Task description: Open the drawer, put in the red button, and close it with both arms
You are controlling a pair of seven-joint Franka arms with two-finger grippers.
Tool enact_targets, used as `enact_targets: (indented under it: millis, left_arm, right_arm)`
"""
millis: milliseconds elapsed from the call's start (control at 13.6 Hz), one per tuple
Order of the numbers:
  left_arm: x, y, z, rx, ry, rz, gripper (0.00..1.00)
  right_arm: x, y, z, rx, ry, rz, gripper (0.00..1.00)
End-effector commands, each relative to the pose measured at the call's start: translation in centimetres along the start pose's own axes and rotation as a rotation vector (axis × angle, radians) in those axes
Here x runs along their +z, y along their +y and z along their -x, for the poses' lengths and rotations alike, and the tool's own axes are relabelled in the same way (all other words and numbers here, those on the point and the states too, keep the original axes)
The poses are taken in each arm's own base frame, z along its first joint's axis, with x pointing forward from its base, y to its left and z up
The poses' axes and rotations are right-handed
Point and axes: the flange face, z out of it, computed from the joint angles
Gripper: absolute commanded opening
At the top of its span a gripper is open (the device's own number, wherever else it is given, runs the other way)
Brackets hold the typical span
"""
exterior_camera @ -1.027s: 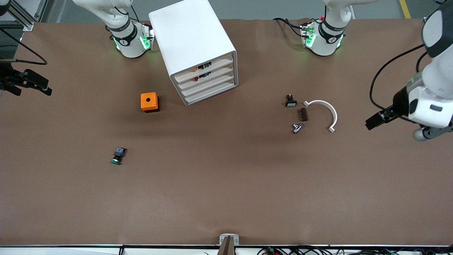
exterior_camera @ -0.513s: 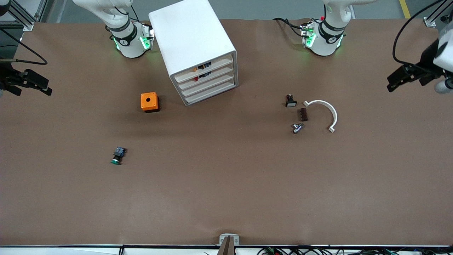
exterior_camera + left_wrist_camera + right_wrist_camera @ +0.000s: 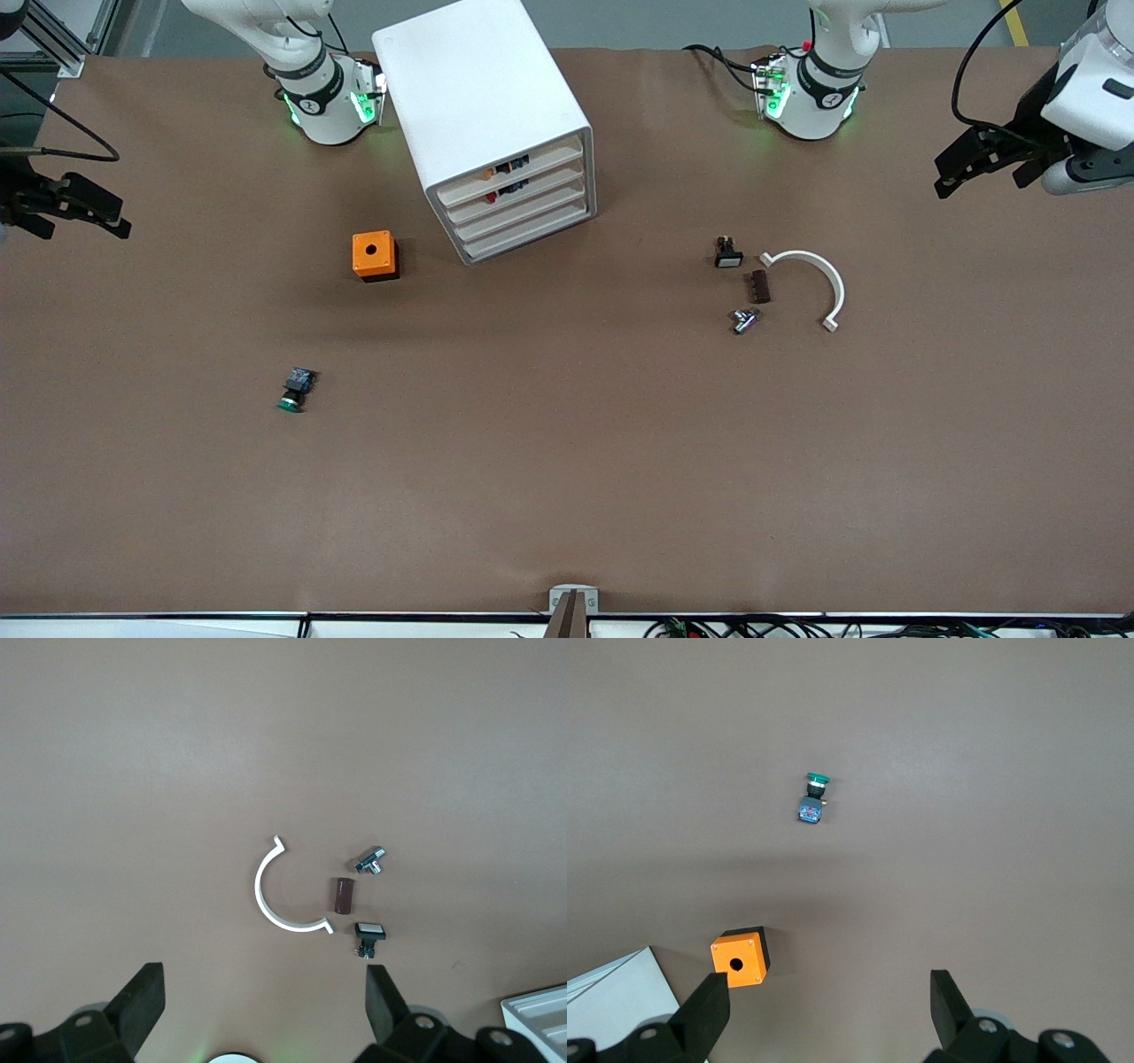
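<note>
- Looks done: drawer (image 3: 516,189) shut, red button (image 3: 490,198) inside.
- Left gripper (image 3: 961,166) and right gripper (image 3: 75,208) hang wide open, empty, over the table ends; nothing left but parking.

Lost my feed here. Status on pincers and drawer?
Left pincer open, right pincer open, both empty at table ends. Drawer shut, red button inside. Nothing in the way.

Table (image 3: 567,461): plain brown. Cabinet (image 3: 478,97): white, with white drawer fronts; red button (image 3: 490,198) shows red behind second drawer (image 3: 518,194). Box (image 3: 373,254): orange top, black hole. Button on table (image 3: 295,390): green cap, blue-black body. Curved clip (image 3: 811,283): white. Small block (image 3: 759,286): dark brown. Fitting (image 3: 744,320): silver. Arms white, black bands, green base lights.
</note>
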Motion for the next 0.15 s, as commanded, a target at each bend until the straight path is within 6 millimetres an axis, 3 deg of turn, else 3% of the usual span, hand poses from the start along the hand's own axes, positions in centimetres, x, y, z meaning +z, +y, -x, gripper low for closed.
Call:
enact_targets:
  millis: [0, 73]
  left_arm:
    - [-1.1, -0.73, -0.75, 0.02, -0.022, 0.009, 1.0]
    - [-1.52, -0.7, -0.87, 0.023, -0.029, 0.006, 1.0]
  right_arm:
    - [-0.66, -0.12, 0.86, -0.013, 0.013, -0.003, 1.0]
    - [-0.76, -0.14, 0.93, -0.013, 0.017, -0.004, 1.0]
